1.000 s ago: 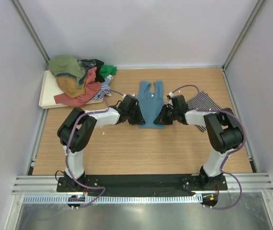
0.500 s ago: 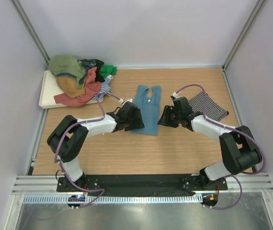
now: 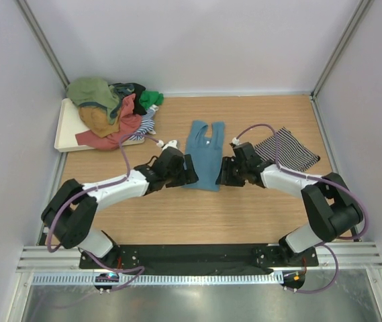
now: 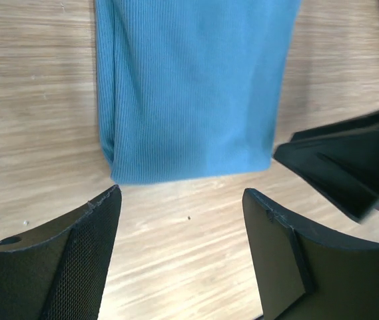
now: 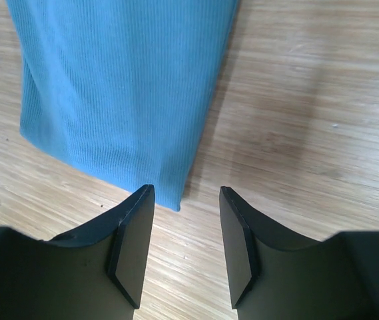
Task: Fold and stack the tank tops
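Note:
A teal-blue tank top [image 3: 204, 153] lies flat on the wooden table, folded lengthwise into a narrow strip, straps pointing away from me. My left gripper [image 3: 189, 169] sits at its lower left corner, open and empty, with the cloth's hem [image 4: 189, 87] just beyond its fingers. At the lower right corner my right gripper [image 3: 221, 172] is open too, empty, the cloth's corner [image 5: 122, 100] just ahead of its left finger. A black-and-white striped tank top [image 3: 287, 149] lies folded at the right. More tank tops [image 3: 110, 111] are heaped at the back left.
The heap rests on a white tray [image 3: 67, 127] in the back left corner. Grey walls close the table on three sides. A metal rail [image 3: 191, 258] runs along the near edge by the arm bases.
Both grippers have let go of the teal-blue tank top and opened. They have lifted a little at its lower corners. The top lies slightly nearer me and further left than before.

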`<state>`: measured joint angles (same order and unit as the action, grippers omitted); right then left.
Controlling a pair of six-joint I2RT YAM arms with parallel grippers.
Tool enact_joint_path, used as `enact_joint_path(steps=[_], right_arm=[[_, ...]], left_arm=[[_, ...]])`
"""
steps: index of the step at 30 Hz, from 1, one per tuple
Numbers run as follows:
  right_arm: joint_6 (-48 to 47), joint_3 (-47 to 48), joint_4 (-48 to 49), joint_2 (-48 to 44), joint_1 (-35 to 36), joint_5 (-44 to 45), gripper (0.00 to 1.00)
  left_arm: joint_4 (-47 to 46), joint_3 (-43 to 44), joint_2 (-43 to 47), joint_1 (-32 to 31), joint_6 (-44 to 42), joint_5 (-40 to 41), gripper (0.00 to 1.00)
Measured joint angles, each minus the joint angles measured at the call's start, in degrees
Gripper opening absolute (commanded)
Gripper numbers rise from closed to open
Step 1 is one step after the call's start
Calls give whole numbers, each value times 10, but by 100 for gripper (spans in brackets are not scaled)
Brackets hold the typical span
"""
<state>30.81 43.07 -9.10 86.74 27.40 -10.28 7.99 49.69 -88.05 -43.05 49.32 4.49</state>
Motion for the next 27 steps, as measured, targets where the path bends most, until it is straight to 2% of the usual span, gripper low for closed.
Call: enact_joint_path(steps=[5,12,14,17,19,21,22,23,24,25,27], right_arm=[[14,-3,9,14,13,1,48],[38,-2,28,30,25,3,43],[45,-3,35,33,32,3,42],[54,-7,40,33,40,3,37],[58,-10,43,33,43,3,30],[61,-16,44,33,44,4,6],[64,-19,44,33,45,5,3],[66,-21,43,32,45,7,1],[67,-23,43,30,45,7,1],[66,-25,43,27,45,8,1],[66,-31,42,20,45,8,1]], left_arm=[[0,-19,39,14,-1,-7,73],[0,-21,-17,32,-2,-24,72],[-2,-21,-34,32,-3,-29,66],[-8,-13,-50,32,-2,-34,52],[-11,-6,-62,32,-1,-37,45],[-13,-2,-74,32,1,-40,32],[-14,0,-75,32,0,-40,26],[-15,0,-78,32,1,-42,11],[-15,0,-81,32,4,-46,5],[-16,-1,-83,32,5,-48,0],[-22,-5,-81,28,4,-50,0]])
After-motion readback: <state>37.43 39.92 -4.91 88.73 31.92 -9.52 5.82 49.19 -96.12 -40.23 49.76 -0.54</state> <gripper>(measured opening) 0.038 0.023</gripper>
